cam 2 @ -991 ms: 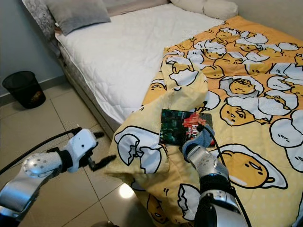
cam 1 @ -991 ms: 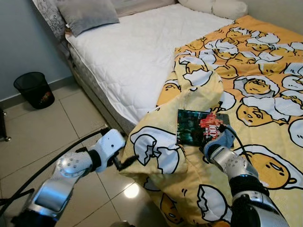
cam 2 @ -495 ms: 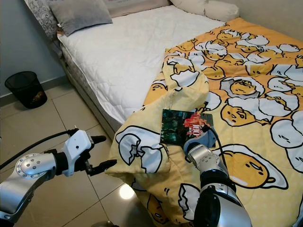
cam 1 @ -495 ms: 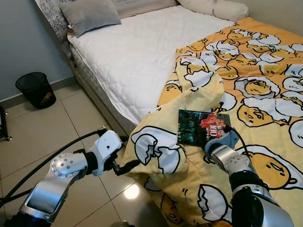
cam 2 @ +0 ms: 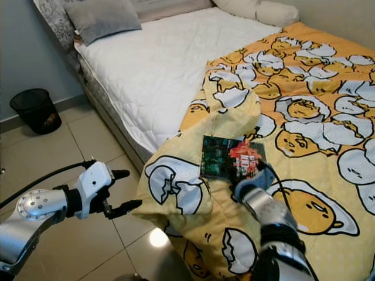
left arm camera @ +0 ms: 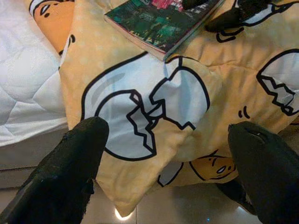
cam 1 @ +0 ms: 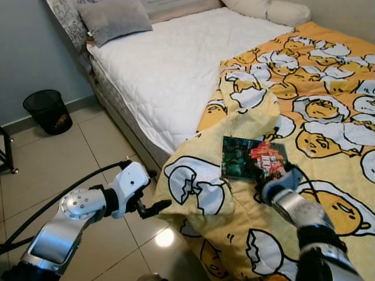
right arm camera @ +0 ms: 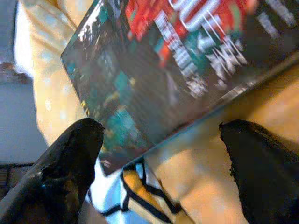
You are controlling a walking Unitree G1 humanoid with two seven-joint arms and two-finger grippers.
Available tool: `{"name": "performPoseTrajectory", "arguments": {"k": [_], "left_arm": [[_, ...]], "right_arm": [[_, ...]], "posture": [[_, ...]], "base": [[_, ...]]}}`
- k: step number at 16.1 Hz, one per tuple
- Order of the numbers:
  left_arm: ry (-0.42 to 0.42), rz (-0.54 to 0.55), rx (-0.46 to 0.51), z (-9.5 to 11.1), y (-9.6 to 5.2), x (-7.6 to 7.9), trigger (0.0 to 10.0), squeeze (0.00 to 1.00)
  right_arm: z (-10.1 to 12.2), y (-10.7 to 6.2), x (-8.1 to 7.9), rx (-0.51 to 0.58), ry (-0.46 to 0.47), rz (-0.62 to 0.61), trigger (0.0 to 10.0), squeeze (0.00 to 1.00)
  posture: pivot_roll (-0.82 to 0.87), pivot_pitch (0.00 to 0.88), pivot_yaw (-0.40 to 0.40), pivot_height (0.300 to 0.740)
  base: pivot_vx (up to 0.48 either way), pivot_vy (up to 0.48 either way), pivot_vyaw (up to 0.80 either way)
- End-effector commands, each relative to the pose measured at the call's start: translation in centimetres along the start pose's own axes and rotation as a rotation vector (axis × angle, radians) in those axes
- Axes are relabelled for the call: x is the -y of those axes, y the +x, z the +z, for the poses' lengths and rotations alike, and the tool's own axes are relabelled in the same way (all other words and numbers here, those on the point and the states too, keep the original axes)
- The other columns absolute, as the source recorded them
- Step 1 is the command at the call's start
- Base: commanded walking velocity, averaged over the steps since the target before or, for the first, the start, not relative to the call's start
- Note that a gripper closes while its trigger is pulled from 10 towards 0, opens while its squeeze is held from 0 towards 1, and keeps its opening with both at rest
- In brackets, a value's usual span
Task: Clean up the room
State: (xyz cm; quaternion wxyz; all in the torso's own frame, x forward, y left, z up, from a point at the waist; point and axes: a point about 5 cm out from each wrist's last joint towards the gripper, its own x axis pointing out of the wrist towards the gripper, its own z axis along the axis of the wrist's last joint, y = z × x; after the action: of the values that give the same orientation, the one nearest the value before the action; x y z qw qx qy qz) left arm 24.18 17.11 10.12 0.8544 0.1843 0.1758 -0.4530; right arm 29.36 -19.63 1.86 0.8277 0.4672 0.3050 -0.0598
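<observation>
On the yellow egg-print blanket (cam 1: 316, 111), near the bed's (cam 1: 170, 70) near edge, lies a dark green book (cam 1: 252, 159). Right gripper (right arm camera: 159, 144) sits just beside its near right corner, fingers spread, holding nothing. Left gripper (cam 1: 149, 196), fingers spread, hovers over the floor (cam 1: 53, 158) beside the blanket's hanging corner.
</observation>
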Motion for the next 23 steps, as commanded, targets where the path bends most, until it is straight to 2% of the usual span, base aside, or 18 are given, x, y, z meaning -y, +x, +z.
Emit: {"name": "performPoseTrajectory", "arguments": {"k": [1,3,8,10,13,15,18,20,23], "left_arm": [[0.018,0.003,-0.002,0.3,-0.2,-0.2,10.0,1.00],[0.019,0.003,-0.002,0.3,-0.2,-0.3,10.0,1.00],[0.024,0.001,-0.006,0.3,-0.1,-0.3,10.0,1.00],[0.025,-0.002,-0.006,0.4,-0.1,-0.4,10.0,1.00],[0.022,-0.015,-0.008,0.4,-0.2,-0.3,10.0,1.00],[0.023,-0.017,-0.012,0.3,-0.4,-0.3,10.0,1.00],[0.017,-0.027,-0.014,0.3,-0.6,-0.1,10.0,1.00],[0.008,-0.033,-0.011,0.1,-0.9,0.1,10.0,1.00],[0.004,-0.034,-0.017,0.0,-1.1,0.2,10.0,1.00]], "right_arm": [[0.5,-0.3,-0.5,-0.002,0.011,0.049,10.0,0.00],[0.6,-0.6,-0.8,-0.013,0.017,0.076,10.0,0.00],[-0.2,0.5,-0.6,-0.020,0.009,0.004,10.0,0.00],[-0.5,1.1,-0.5,0.011,0.002,-0.037,10.0,0.00],[-0.7,1.8,-0.9,0.089,0.047,-0.026,10.0,0.00],[-0.5,2.1,-1.7,0.140,0.128,0.020,10.0,0.00],[-0.6,2.4,-2.0,0.180,0.173,0.033,10.0,0.00],[-0.6,2.5,-2.2,0.217,0.241,0.072,10.0,0.00],[-1.0,2.5,-2.0,0.238,0.257,0.068,10.0,0.00]], "posture": [[-0.02,0.000,0.043,0.740],[-0.02,0.000,0.044,0.740],[-0.02,0.000,0.048,0.740],[-0.01,0.000,0.051,0.740],[0.00,0.000,0.054,0.740],[0.02,0.000,0.053,0.740],[0.02,0.000,0.056,0.740],[0.04,0.000,0.053,0.740],[0.06,0.000,0.051,0.740]], "base": [[0.000,0.000,0.00],[0.000,0.000,0.00],[0.000,0.000,0.00],[0.000,0.000,0.00],[0.000,0.000,0.00],[0.000,0.000,0.00],[0.000,0.000,0.00],[0.000,0.000,0.00],[0.000,0.000,0.00]]}}
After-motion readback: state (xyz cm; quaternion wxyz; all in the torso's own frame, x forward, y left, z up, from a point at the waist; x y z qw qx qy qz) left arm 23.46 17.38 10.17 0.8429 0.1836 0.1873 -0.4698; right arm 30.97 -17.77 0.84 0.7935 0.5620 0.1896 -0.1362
